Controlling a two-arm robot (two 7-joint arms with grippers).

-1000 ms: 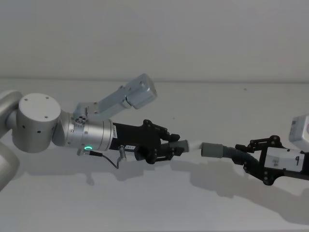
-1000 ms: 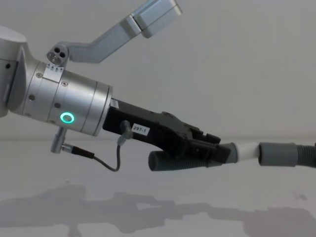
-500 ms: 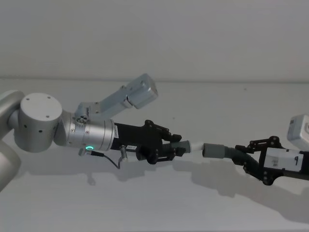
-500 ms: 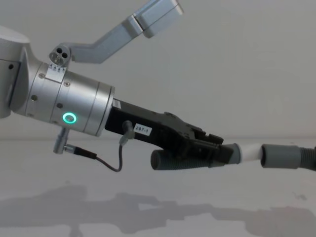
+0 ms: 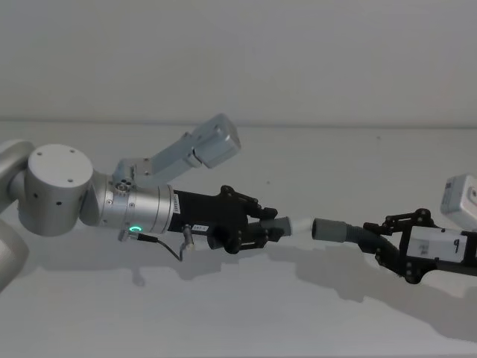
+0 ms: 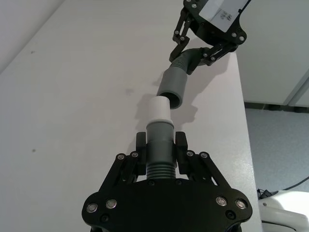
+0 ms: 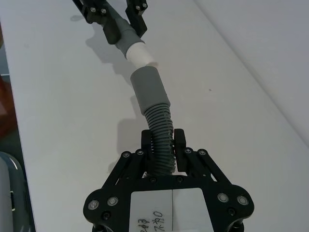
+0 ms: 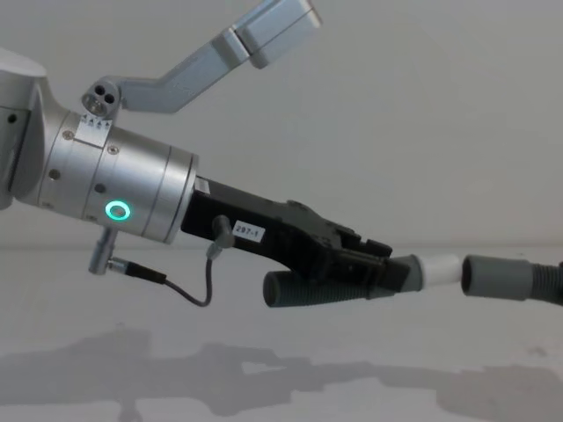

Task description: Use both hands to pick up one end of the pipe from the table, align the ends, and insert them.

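1. In the head view, the left gripper (image 5: 270, 228) is carried on a silver wrist (image 5: 141, 209) with a green ring light (image 5: 136, 229). It is stretched toward the right, nearly level, above the counter (image 5: 246, 313), and is clamped on the short tube (image 5: 279, 225). The right gripper (image 5: 384, 240) is reached in from the right edge and is closed around the ribbed hose (image 5: 363, 237). The white tip (image 5: 300, 223) is pointed at the grey cuff (image 5: 333, 230), just beside its mouth.
2. In the left wrist view, the tube is seen pinched between both fingers at its ribbed base. The tip is set slightly off line from the cuff's mouth and is not inside it.
3. In the right wrist view, the hose is gripped on its ribs between the fingers and is curved away to the cuff.
4. In the chest view, the left forearm is slanted down toward the right. A narrow gap is seen between tip and cuff, and both pieces are held clear of the counter.
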